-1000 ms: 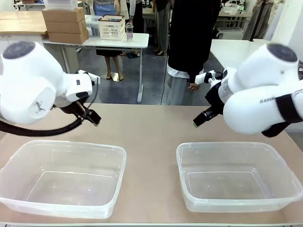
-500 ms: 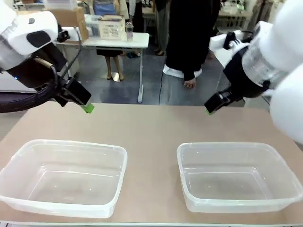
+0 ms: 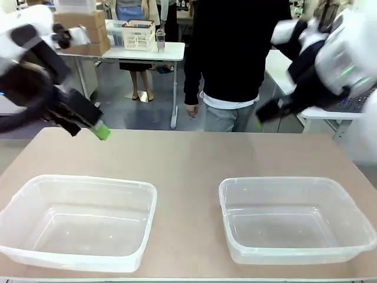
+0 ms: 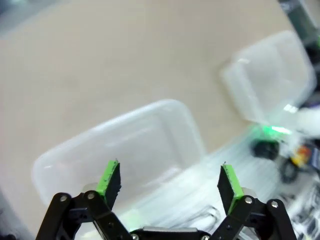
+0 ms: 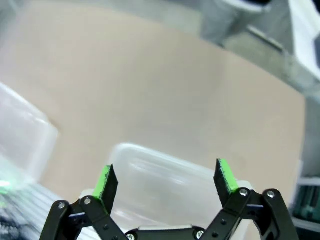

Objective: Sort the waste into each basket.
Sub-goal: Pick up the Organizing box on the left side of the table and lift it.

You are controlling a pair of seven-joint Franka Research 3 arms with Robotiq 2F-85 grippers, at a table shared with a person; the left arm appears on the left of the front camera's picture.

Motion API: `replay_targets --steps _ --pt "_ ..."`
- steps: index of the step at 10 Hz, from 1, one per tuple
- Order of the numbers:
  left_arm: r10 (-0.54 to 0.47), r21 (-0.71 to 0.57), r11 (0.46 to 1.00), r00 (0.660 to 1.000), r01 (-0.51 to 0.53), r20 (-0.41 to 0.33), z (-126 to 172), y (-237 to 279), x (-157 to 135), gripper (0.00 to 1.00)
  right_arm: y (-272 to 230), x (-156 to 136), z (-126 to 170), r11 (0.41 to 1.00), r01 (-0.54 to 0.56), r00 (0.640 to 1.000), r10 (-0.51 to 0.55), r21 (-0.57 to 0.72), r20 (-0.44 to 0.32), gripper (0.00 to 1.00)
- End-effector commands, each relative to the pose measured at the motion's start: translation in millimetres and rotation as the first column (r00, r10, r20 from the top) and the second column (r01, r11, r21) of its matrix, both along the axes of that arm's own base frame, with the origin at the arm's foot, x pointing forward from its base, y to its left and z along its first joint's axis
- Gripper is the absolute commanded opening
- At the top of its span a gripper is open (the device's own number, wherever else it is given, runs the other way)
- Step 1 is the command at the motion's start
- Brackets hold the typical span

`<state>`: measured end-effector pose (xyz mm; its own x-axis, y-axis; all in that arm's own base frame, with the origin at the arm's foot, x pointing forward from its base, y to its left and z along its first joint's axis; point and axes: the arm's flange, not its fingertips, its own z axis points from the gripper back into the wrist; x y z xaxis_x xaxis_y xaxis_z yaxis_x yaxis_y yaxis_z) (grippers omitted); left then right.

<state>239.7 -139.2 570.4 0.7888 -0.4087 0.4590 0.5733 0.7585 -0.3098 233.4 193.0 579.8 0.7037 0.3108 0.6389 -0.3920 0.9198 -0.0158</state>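
Two baskets, both clear plastic tubs, stand side by side near the table's front edge: the left tub [image 3: 79,221] and the right tub [image 3: 294,218], with nothing in them. The waste is out of view. My left gripper [image 3: 100,131] hangs above the table's far left, open, with nothing between its green pads. In the left wrist view it [image 4: 169,180] looks down on the left tub [image 4: 125,145], with the right tub [image 4: 270,75] farther off. My right gripper [image 3: 259,121], blurred, is high over the far right. Open too, it [image 5: 165,178] looks down on the right tub [image 5: 150,152].
A person in a black top [image 3: 235,53] stands at the table's far edge, one hand [image 3: 189,111] hanging by the side. Behind is a white table [image 3: 135,53] with cardboard boxes and a white crate. The left tub's corner [image 5: 20,130] shows in the right wrist view.
Both arms have swung up and outward, away from the table's middle. The person has stepped closer to the far edge and shifted left. Both grippers stay open.
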Motion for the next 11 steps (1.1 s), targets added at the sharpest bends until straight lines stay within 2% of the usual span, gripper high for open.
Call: replay_targets --steps 1,2,3,4,5,6,7,8,9,10,11 --pt "-0.280 -0.524 0.845 0.926 0.112 -0.254 15 81 0 1.00 -93 -54 3 0.663 0.102 0.992 -0.123 0.741 -0.026 1.00" --pt "-0.318 -0.697 0.717 0.904 0.032 -0.286 9 105 8 1.00 -123 -62 6 0.466 0.156 0.984 -0.151 0.871 -0.096 1.00" --pt "-0.326 -0.816 0.576 0.903 -0.047 -0.281 5 126 13 1.00 -149 -66 0 0.341 0.185 0.979 -0.142 0.922 -0.144 1.00" --pt "-0.267 -0.893 0.432 0.927 -0.129 -0.263 4 143 15 1.00 -171 -66 -13 0.275 0.262 0.965 -0.100 0.925 -0.243 1.00" --pt "-0.200 -0.932 0.327 0.952 -0.158 -0.232 4 162 10 1.00 -193 -63 -29 0.216 0.339 0.941 -0.076 0.916 -0.331 1.00" --pt "-0.148 -0.957 0.238 0.967 -0.168 -0.206 0 180 2 1.00 -216 -61 -45 0.148 0.357 0.934 -0.069 0.922 -0.351 1.00" --pt "-0.113 -0.959 0.214 0.971 -0.184 -0.211 -4 189 -4 1.00 -230 -57 -59 0.131 0.377 0.926 -0.079 0.917 -0.369 1.00" --pt "-0.102 -0.962 0.202 0.973 -0.182 -0.205 -6 192 -9 1.00 -234 -54 -68 0.121 0.424 0.903 -0.132 0.898 -0.409 1.00" --pt "-0.059 -0.937 0.268 0.967 -0.224 -0.248 -5 190 -10 1.00 -233 -54 -68 0.163 0.447 0.890 -0.178 0.880 -0.419 1.00" --pt "-0.154 -0.952 0.281 0.974 -0.120 -0.168 16 226 14 1.00 -286 -22 56 0.233 0.344 0.939 -0.066 0.910 -0.338 1.00" --pt "-0.154 -0.952 0.281 0.974 -0.120 -0.168 16 226 14 1.00 -286 -22 56 0.233 0.344 0.939 -0.066 0.910 -0.338 1.00"
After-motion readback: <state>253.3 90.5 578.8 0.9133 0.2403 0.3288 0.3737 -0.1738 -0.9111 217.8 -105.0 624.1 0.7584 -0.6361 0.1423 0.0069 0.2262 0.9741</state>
